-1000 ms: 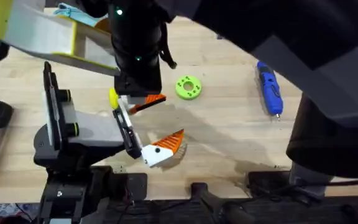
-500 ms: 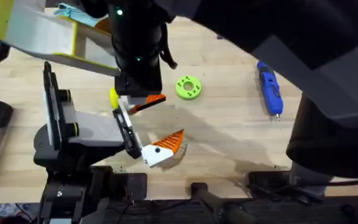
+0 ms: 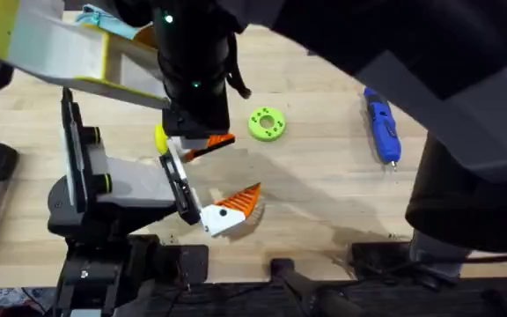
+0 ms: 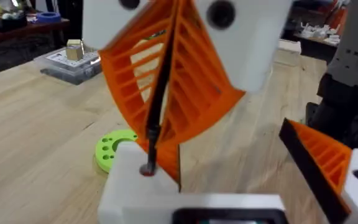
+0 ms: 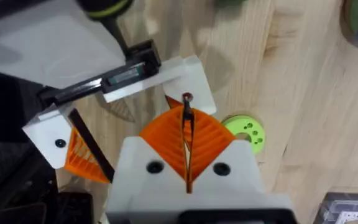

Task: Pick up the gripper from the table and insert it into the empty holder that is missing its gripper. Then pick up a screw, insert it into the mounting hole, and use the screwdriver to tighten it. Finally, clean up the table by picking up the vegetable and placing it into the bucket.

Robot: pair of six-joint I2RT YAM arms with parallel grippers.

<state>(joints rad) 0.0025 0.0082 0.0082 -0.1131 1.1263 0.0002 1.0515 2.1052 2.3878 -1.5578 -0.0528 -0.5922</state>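
Left pincer: orange ribbed pads spread wide apart, holding nothing.
Right pincer: pads together, pinching a dark screw at its tip.
Grey-and-black holder: on the wooden table.
Blue pen-shaped screwdriver: lying apart.

A pale wooden counter is stretching across the scene, its grain running lengthwise and soft shadows lying over it. In the left wrist view a clear plastic box is sitting at the counter's far edge — beyond it the room is lying dim, with a cluttered dark table standing behind.

Blue screwdriver lying flat on table, grey-black holder upright
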